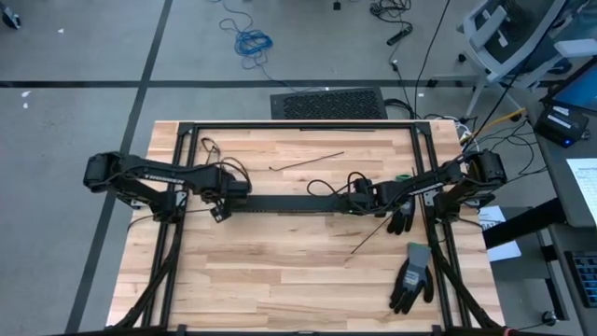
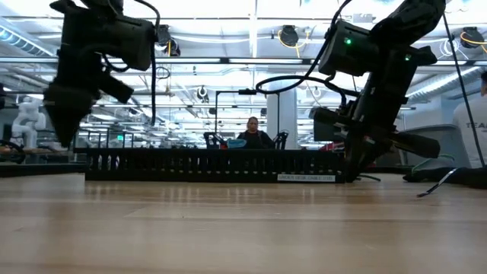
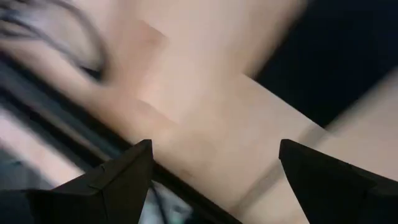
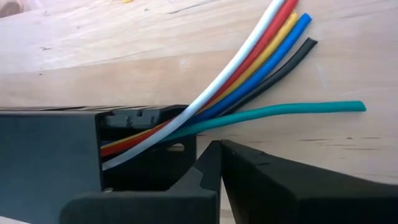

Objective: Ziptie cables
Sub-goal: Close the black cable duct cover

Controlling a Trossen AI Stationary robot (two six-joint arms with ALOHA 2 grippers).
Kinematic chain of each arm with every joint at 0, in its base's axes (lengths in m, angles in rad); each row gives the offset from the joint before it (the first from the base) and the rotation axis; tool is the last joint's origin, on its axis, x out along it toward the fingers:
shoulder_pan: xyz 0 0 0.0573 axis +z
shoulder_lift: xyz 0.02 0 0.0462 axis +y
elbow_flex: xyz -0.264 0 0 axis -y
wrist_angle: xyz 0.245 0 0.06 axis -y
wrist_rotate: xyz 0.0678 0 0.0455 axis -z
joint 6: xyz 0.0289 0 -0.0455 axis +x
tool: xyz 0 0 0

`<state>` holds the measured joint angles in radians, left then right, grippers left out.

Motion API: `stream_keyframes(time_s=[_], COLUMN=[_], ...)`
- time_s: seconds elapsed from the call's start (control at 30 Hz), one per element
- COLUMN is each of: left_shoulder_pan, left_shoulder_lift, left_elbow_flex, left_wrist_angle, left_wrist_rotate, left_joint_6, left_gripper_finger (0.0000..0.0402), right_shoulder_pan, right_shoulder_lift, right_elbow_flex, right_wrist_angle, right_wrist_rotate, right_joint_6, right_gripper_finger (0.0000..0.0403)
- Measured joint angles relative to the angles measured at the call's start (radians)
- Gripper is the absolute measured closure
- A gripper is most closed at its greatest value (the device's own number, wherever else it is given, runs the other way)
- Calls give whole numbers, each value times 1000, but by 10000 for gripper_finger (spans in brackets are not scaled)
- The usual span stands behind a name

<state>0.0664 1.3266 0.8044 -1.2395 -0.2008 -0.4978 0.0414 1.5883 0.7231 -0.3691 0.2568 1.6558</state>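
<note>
High view: a long black cable tray point(image 1: 298, 203) is seen lying across the middle of the table point(image 1: 280, 280). The left gripper point(image 1: 244, 188) is held at the tray's left part, the right gripper point(image 1: 359, 196) at its right part. Loose zip-tie strips point(image 1: 308, 162) lie nearer the far edge, gloves point(image 1: 411, 277) by the right edge.

Low view: both arms are seen hanging over the tray; nothing is carried.

Left wrist view: jaws are spread wide, empty, picture blurred.

Right wrist view: jaws are pressed together just beside the cables point(image 4: 249, 59), which fan out of the tray's end. For a good step, the fanned wires should probably be gathered tight before a strip is fetched.
</note>
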Motion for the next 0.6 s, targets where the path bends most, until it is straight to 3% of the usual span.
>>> stream_keyframes(time_s=[0.07,0.13,0.6], left_shoulder_pan=[-3,-2,19], left_shoulder_lift=[1,1,39], left_elbow_flex=[3,-1,-77], left_wrist_angle=[-5,4,280], left_wrist_rotate=[-102,-139,-77], left_joint_6=[-19,-24,-90], left_gripper_finger=[61,61,61], right_shoulder_pan=[0,0,0], right_shoulder_lift=[0,0,0], right_elbow_flex=[0,0,0], right_wrist_angle=[0,0,-4], right_wrist_rotate=[1,0,0], right_joint_6=[0,0,-4], right_gripper_finger=[403,403,403])
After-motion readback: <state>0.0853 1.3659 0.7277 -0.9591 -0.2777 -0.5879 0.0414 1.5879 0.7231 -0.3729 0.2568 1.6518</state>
